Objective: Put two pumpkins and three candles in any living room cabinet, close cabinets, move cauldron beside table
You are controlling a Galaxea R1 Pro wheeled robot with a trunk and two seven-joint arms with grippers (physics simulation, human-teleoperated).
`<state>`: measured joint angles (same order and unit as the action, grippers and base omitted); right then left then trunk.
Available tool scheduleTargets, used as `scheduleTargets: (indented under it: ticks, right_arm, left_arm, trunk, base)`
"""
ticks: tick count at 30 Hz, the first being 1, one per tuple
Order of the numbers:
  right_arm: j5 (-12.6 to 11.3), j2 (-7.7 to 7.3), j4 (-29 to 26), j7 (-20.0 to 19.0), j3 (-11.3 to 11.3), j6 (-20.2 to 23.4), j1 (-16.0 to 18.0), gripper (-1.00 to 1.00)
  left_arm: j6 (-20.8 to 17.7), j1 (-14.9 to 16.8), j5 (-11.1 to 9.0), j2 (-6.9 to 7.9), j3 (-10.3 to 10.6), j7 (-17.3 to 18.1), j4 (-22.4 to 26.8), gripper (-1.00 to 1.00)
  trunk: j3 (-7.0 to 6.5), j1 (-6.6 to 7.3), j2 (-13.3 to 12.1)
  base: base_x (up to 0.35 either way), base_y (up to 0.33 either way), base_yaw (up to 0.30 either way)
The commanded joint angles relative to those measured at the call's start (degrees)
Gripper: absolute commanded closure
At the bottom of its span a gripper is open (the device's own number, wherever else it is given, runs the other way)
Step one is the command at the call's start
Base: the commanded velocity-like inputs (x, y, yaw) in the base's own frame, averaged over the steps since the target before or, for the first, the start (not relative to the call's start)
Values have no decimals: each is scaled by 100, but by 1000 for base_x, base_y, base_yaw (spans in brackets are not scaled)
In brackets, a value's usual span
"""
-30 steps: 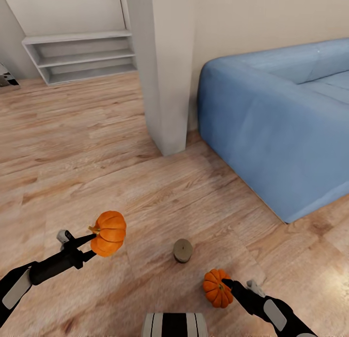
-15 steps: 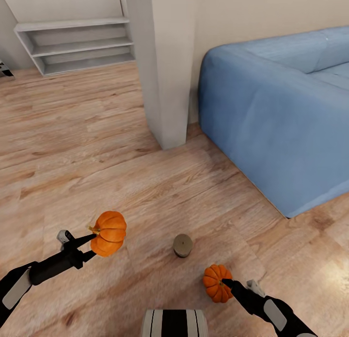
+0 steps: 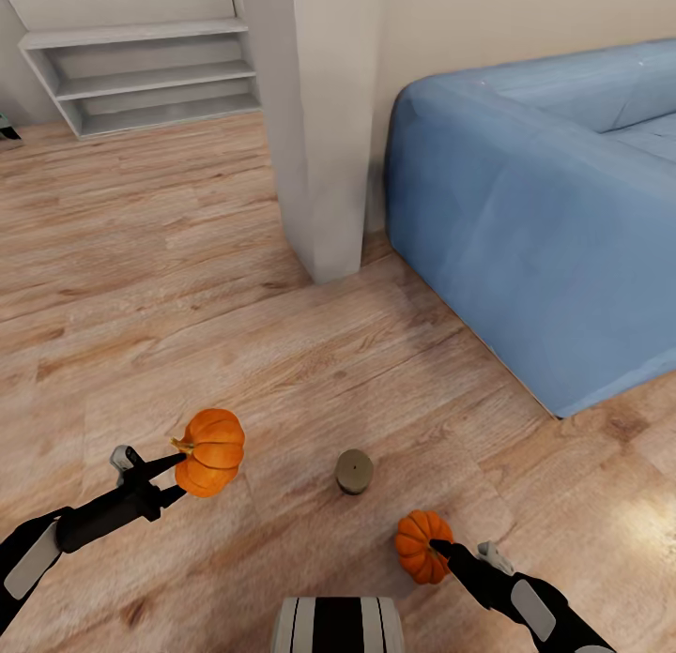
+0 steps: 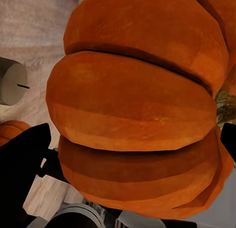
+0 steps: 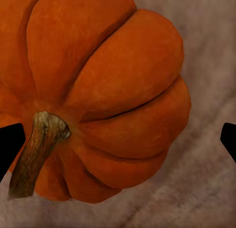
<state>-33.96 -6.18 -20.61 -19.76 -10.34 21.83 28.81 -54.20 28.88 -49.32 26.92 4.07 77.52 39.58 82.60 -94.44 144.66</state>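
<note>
My left gripper (image 3: 178, 467) is shut on a bright orange ribbed pumpkin (image 3: 212, 451), holding it above the wooden floor at the lower left; up close, that pumpkin (image 4: 132, 105) sits between the black fingers (image 4: 24, 161). A second pumpkin (image 3: 420, 545) lies on the floor at the lower right. My right gripper (image 3: 437, 547) is open at its near side. The right wrist view shows this pumpkin (image 5: 98, 90), stem towards the camera, with one fingertip (image 5: 229, 137) clear of it. A tan candle (image 3: 354, 471) stands on the floor between the two pumpkins.
A blue sofa (image 3: 535, 212) takes up the right side. A pale wall corner (image 3: 319, 137) juts out just left of it. A grey open shelf unit (image 3: 141, 71) stands at the far left back. Wooden floor (image 3: 188, 287) lies ahead.
The floor, sofa, candle and floor pumpkin have all slid up the picture, so the camera moved. Both arms keep their place in the view, the left still holding its pumpkin.
</note>
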Motion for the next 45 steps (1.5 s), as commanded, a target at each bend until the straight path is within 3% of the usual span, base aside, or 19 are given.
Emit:
scheduleTargets:
  ticks: [1, 31, 42, 45]
  right_arm:
    - [-23, 3, -4, -10, -39, 49, 1, -100]
    - [4, 3, -22, -8, -39, 32, 1, -100]
    - [4, 5, -36, -10, -39, 23, 1, -100]
    - [4, 5, -39, -10, -39, 23, 1, -100]
  left_arm:
    - [-46, 4, -27, 6, 24, 9, -3, 100]
    - [-46, 4, -18, 6, 26, 9, -3, 100]
    - [-46, 4, -25, 6, 24, 9, -3, 100]
    - [-46, 4, -29, 6, 25, 9, -3, 100]
  trunk:
    - [4, 1, 1]
    - [4, 1, 1]
    - [225, -25, 15]
    - [225, -25, 15]
  base:
    - [0, 0, 0]
    - [36, 28, 0]
    - [0, 0, 0]
    - [0, 0, 0]
